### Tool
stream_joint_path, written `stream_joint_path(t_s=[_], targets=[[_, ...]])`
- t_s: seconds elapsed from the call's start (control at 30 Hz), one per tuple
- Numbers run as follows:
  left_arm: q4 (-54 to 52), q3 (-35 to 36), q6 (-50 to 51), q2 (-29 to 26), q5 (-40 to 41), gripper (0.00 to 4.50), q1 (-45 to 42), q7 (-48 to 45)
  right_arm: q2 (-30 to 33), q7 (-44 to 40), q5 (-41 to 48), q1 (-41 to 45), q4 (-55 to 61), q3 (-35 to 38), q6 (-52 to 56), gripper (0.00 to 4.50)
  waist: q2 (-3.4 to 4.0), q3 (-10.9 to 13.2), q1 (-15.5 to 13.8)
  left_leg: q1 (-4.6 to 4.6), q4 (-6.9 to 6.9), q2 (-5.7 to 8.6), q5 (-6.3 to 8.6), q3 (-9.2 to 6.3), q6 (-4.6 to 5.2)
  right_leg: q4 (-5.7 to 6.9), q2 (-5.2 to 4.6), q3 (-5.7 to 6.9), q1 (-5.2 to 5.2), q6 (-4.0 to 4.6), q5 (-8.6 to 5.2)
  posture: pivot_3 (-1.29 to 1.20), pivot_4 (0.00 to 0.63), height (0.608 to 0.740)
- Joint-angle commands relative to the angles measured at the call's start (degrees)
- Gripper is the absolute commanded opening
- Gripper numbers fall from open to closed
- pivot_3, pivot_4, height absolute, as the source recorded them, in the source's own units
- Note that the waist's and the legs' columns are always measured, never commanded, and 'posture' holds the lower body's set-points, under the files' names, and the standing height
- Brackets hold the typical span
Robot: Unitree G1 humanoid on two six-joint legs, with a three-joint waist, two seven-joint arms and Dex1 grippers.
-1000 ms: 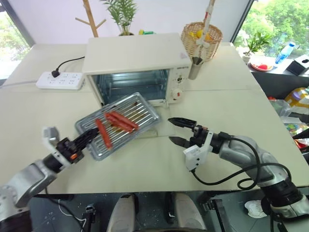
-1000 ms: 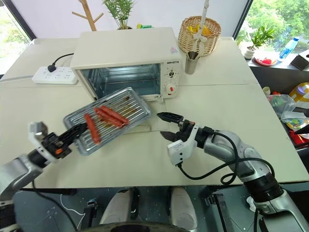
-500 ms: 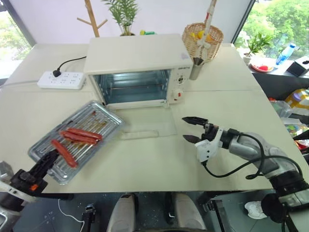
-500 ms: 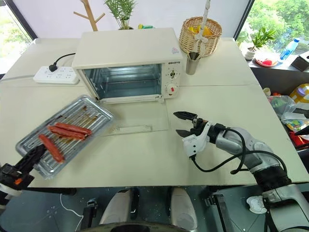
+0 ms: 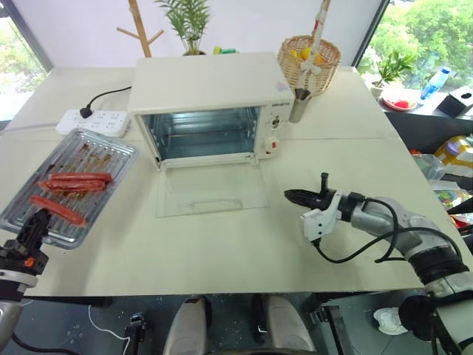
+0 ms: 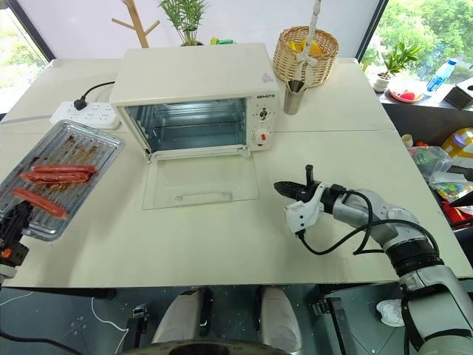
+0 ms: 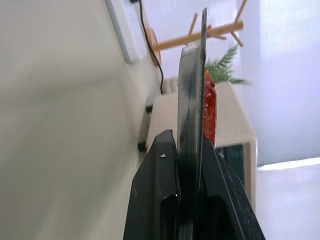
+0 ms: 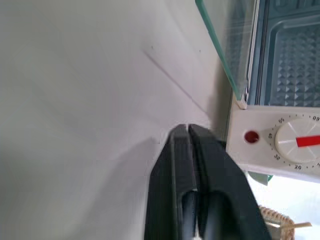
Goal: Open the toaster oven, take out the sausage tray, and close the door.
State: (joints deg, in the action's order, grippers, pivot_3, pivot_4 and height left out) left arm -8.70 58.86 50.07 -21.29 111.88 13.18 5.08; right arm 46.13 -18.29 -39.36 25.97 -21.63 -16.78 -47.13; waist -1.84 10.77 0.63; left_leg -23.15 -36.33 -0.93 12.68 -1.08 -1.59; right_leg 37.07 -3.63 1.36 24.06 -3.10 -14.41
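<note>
Now the left gripper (image 5: 33, 225) is pinching the tray (image 5: 70, 185) by its near edge. Rightward, the right gripper (image 5: 293, 197) is hovering pressed together, just beside the door (image 5: 211, 194).

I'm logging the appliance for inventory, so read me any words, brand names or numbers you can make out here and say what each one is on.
"05", "09", "20", "30": partly readable minute marks around the timer dial on the toaster oven.
Brand word atop the oven's control panel: too small to read.
Small sticker on the oven top: unreadable.
Markings on the power strip: unreadable.
</note>
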Motion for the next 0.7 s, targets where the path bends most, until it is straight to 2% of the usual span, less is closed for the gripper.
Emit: stream_joint_path(t_s=[0.03, 0.13, 0.27, 0.5, 0.7], targets=[[-2.67, 1.33, -2.16, 0.44, 1.12, 0.00, -0.83, 1.15, -0.77, 1.81, -1.47, 1.31, -0.56, -1.21, -0.72, 0.06, -0.02, -0.01, -0.01, 0.00, 0.00, 0.00, 0.00, 0.00, 0.00, 0.00, 0.00, 0.00, -0.01, 0.00, 0.00, 0.00, 0.150, 0.740], [-1.97, 1.76, -2.98, 0.22, 1.12, 0.00, -1.30, 1.47, -2.39, 2.78, -2.87, 2.42, -1.36, -2.82, -0.19, 0.06, -0.17, -0.10, 0.17, 0.14, 0.02, 0.00, 0.00, 0.00, 0.00, -0.01, 0.04, 0.00, -0.12, 0.00, 0.00, 0.00, 0.150, 0.740], [-0.02, 2.50, -3.27, -0.71, 1.12, 0.00, -1.30, 1.18, -4.55, 3.33, -3.99, 3.42, -1.38, -4.37, 0.08, 0.06, -0.33, -0.16, 0.35, 0.89, 0.18, -0.04, 0.03, 0.02, 0.01, -0.15, 0.07, 0.01, -0.80, 0.09, -0.06, 0.00, 0.150, 0.740], [0.69, 2.48, -3.64, -1.14, 1.12, 0.00, -1.00, 0.97, -6.92, 1.98, -2.43, 3.97, 2.12, -4.63, 0.58, 0.06, -0.57, -0.31, 0.20, 0.89, 0.18, -0.10, 0.03, -0.01, 0.01, -0.14, 0.08, 0.01, -0.80, 0.11, -0.07, 0.00, 0.150, 0.740], [4.10, 2.26, -3.24, -3.09, 1.12, 0.00, 0.05, -0.89, -7.38, -1.12, 2.65, 4.33, 7.47, -2.83, 2.24, 0.06, -0.56, -0.30, 0.07, 0.85, 0.20, -0.10, 0.03, -0.03, 0.00, -0.14, 0.06, 0.02, -0.75, 0.11, -0.07, 0.00, 0.150, 0.740]])
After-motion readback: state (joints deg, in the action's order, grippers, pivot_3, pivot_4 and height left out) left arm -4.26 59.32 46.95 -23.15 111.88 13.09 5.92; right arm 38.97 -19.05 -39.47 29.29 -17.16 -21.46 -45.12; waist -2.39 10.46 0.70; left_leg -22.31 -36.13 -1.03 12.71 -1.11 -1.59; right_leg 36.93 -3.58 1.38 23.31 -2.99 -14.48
